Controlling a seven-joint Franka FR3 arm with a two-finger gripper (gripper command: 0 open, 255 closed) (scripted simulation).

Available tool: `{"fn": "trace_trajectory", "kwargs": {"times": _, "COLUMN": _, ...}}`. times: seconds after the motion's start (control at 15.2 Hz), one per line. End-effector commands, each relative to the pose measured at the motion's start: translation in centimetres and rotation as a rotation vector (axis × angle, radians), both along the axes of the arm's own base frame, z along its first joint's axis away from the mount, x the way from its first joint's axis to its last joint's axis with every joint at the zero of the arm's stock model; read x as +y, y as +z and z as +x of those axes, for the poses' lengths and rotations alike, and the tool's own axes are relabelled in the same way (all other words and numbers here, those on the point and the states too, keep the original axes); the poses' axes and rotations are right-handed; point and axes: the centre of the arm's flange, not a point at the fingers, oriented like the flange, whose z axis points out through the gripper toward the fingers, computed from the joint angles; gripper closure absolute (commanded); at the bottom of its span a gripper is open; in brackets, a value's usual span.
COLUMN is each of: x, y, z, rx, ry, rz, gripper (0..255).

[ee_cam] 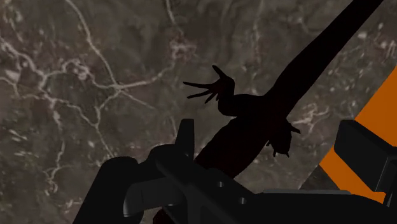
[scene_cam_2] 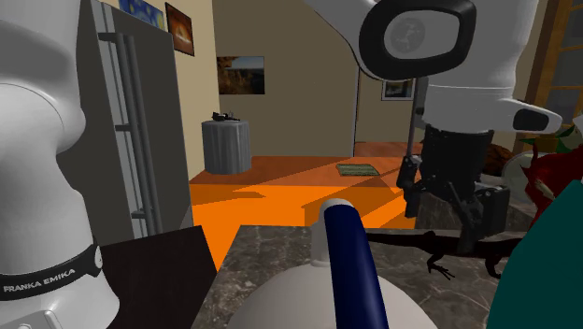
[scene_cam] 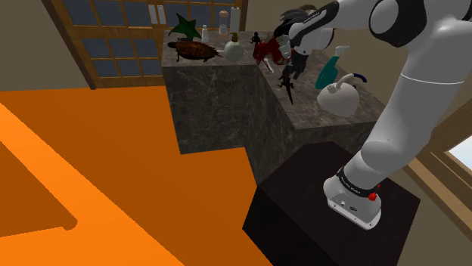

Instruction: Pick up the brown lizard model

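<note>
The lizard model (ee_cam: 254,108) looks almost black and lies on the dark marble counter (ee_cam: 76,95). Its long tail lies on the counter and one splayed foot sticks out to the side. My gripper (ee_cam: 270,140) is open just above it, one finger on each side of the body, neither clasping it. In the shoulder view the gripper (scene_cam: 291,68) hangs over the lizard (scene_cam: 288,85) near the counter's inner corner. The second exterior view shows the gripper (scene_cam_2: 448,210) right above the lizard (scene_cam_2: 439,245).
A white kettle (scene_cam: 336,96) with a dark blue handle and a teal spray bottle (scene_cam: 330,72) stand close beside the lizard. A red figure (scene_cam: 265,51), a white vase (scene_cam: 233,50), a brown turtle figure (scene_cam: 193,51) and a green plant (scene_cam: 184,28) stand further along the counter.
</note>
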Motion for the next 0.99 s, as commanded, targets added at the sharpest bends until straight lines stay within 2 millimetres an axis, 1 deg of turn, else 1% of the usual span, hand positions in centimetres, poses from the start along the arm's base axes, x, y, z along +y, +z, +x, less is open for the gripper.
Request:
{"fn": "trace_trajectory", "kwargs": {"times": 0.0, "x": -0.1, "y": -0.9, "z": 0.0, "rx": 0.0, "ry": 0.0, "rz": 0.0, "gripper": 0}}
{"fn": "trace_trajectory", "kwargs": {"times": 0.13, "x": -0.1, "y": -1.2, "z": 0.0, "rx": 0.0, "ry": 0.0, "rz": 0.0, "gripper": 0}}
{"fn": "trace_trajectory", "kwargs": {"times": 0.2, "x": -0.1, "y": -1.2, "z": 0.0, "rx": 0.0, "ry": 0.0, "rz": 0.0, "gripper": 255}}
{"fn": "trace_trajectory", "kwargs": {"times": 0.79, "x": -0.1, "y": -1.2, "z": 0.0, "rx": 0.0, "ry": 0.0, "rz": 0.0, "gripper": 255}}
{"fn": "trace_trajectory", "kwargs": {"times": 0.92, "x": -0.1, "y": -0.2, "z": 0.0, "rx": 0.0, "ry": 0.0, "rz": 0.0, "gripper": 255}}
